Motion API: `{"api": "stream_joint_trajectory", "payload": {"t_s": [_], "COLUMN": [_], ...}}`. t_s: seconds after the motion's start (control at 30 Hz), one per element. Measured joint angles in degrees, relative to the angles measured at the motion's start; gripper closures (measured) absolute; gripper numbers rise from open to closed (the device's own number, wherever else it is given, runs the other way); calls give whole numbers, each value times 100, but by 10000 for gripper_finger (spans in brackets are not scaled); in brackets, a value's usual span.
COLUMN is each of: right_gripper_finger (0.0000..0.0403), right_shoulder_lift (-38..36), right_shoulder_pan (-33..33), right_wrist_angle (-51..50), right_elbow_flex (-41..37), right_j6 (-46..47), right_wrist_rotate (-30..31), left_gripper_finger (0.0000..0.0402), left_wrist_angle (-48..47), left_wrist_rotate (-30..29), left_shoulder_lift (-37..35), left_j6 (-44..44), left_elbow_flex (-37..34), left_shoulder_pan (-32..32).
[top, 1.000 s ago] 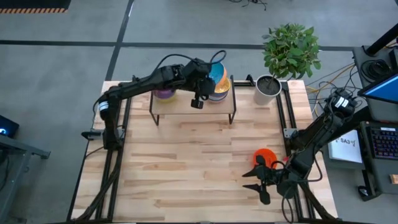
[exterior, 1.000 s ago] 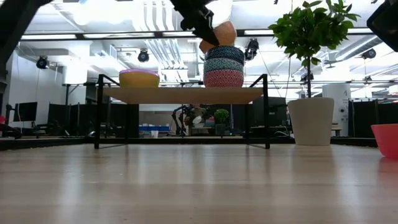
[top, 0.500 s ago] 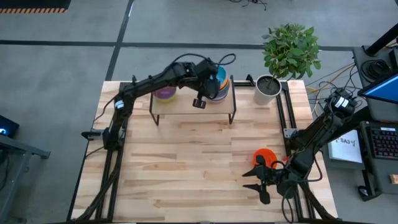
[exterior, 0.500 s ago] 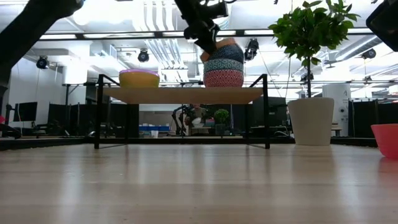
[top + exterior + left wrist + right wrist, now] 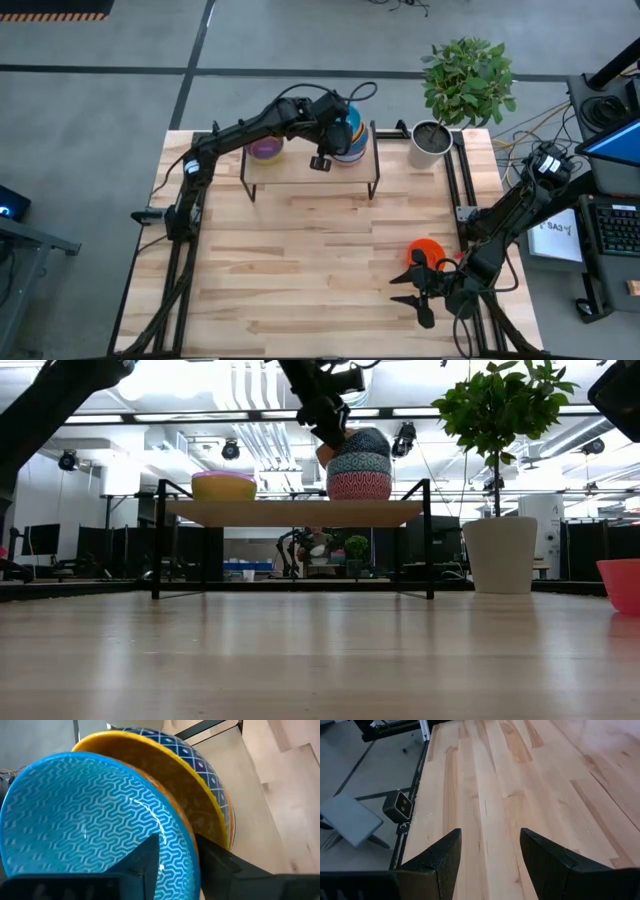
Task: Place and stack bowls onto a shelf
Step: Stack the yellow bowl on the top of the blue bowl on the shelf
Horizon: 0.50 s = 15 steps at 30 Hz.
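Observation:
On the shelf stands a stack of patterned bowls. Its top bowl is blue with a zigzag pattern inside and orange outside. It sits tilted in a yellow-lined, blue-and-white bowl. My left gripper reaches down over the stack from the left. It is open, with one finger inside the top bowl's rim and one outside. A purple bowl sits nested in a yellow one on the shelf's left part. An orange-red bowl rests on the table, beside my open right gripper. My left gripper straddles the top bowl's near rim, slanting down from above. The inner finger lies close along the blue inner wall. Orange shows between the rim and the outer finger. I cannot tell whether either finger touches the bowl, which rests in the stack.
A grey pot with a green plant stands at the table's far right, just right of the shelf. The wide middle of the wooden tabletop is bare. My right gripper waits near the table's right near corner.
My left gripper has gone a little toward the table's right and down onto the stack, tipping more steeply. The blue-and-orange bowl, first held tilted above the stack, has come down and now sits lower, nested in the top of the stack.

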Motion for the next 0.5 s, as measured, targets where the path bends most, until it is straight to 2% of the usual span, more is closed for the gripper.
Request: {"api": "stream_joint_trajectory", "payload": {"t_s": [0.23, 0.5], "right_gripper_finger": [211, 211], "right_shoulder_lift": [0, 0], "right_shoulder_pan": [-2, -15], "right_wrist_angle": [-2, -7], "right_elbow_flex": [0, 1], "right_j6": [-18, -37], "right_wrist_rotate": [294, 299], "left_gripper_finger": [285, 288], "left_wrist_angle": [-181, -348], "left_wrist_rotate": [477, 502], "left_shoulder_lift": [-34, -63], "left_j6": [-35, -84], "left_elbow_flex": [194, 356], "left_shoulder_pan": [-70, -86]}}
